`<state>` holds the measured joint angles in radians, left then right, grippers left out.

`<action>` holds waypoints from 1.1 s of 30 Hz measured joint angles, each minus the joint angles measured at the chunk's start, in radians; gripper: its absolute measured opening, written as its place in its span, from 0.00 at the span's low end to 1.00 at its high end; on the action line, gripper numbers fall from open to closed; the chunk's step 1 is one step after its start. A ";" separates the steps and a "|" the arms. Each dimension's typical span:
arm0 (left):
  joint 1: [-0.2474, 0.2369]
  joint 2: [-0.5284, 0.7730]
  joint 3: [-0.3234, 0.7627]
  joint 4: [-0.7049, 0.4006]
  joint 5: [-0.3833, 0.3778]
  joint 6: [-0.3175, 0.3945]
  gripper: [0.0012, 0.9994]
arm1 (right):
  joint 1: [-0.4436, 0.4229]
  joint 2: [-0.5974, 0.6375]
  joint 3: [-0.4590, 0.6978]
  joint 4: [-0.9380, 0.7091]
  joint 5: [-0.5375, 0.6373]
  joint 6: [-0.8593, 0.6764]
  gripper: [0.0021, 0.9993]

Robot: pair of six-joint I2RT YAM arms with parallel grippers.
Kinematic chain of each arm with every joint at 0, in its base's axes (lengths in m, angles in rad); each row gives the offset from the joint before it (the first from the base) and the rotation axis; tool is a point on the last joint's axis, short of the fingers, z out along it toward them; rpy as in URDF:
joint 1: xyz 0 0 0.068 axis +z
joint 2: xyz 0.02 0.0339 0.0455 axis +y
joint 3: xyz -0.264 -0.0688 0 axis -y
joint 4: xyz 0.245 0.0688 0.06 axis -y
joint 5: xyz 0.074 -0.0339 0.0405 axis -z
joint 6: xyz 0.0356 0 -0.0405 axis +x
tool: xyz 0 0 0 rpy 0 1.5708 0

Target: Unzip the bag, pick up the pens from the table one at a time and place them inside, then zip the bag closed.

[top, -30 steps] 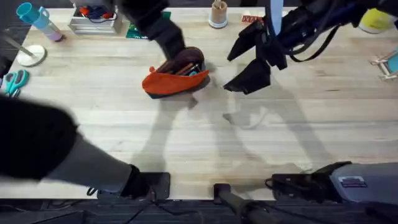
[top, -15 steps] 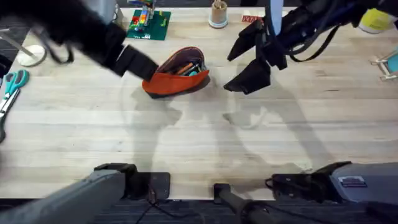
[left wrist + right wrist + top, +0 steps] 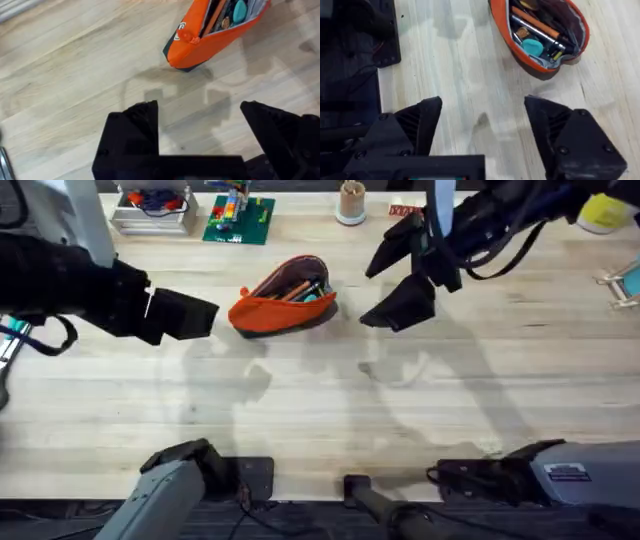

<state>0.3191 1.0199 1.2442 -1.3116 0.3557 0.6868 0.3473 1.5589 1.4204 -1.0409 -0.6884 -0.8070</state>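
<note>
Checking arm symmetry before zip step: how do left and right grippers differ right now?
The left gripper sits to the left of the bag, its arm reaching in from the table's left edge; the right gripper sits to the bag's right, its arm coming from the far right. Both have open, empty jaws, clear of the unzipped bag.

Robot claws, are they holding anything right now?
No. The left gripper and right gripper are both open with only the table between their fingers. The bag sits unheld, unzipped.
</note>
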 joint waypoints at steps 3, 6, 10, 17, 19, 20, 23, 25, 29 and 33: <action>0.000 0.000 0.000 -0.001 0.014 0.010 0.99 | 0.000 0.000 0.000 0.000 0.000 0.000 1.00; 0.001 0.000 0.000 -0.008 0.018 0.015 0.99 | 0.000 0.000 0.000 0.000 0.000 0.000 1.00; 0.001 0.000 0.000 -0.006 0.019 0.017 0.99 | 0.000 0.000 0.000 0.000 0.000 0.000 1.00; 0.001 0.000 0.000 0.022 0.019 0.018 0.99 | 0.000 0.000 0.000 -0.001 0.000 0.000 1.00; 0.001 0.000 0.000 0.020 0.019 0.018 0.99 | 0.000 0.000 0.000 -0.001 0.000 0.000 1.00; 0.001 0.000 0.000 0.019 0.019 0.018 0.99 | 0.000 0.000 0.000 -0.001 0.000 0.000 1.00; 0.001 0.000 0.000 0.018 0.019 0.018 0.99 | 0.000 0.000 0.000 -0.002 0.000 0.000 1.00; 0.001 0.000 0.000 0.018 0.019 0.018 0.99 | 0.000 0.000 0.000 -0.001 0.000 0.000 1.00; 0.001 0.000 0.000 0.018 0.019 0.018 0.99 | 0.000 0.000 0.000 0.000 0.000 0.000 1.00; 0.001 0.000 0.000 0.018 0.019 0.018 0.99 | 0.000 0.000 0.000 -0.035 0.000 0.006 1.00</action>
<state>0.3199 1.0199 1.2442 -1.2938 0.3748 0.7044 0.3473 1.5589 1.4204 -1.0757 -0.6888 -0.8015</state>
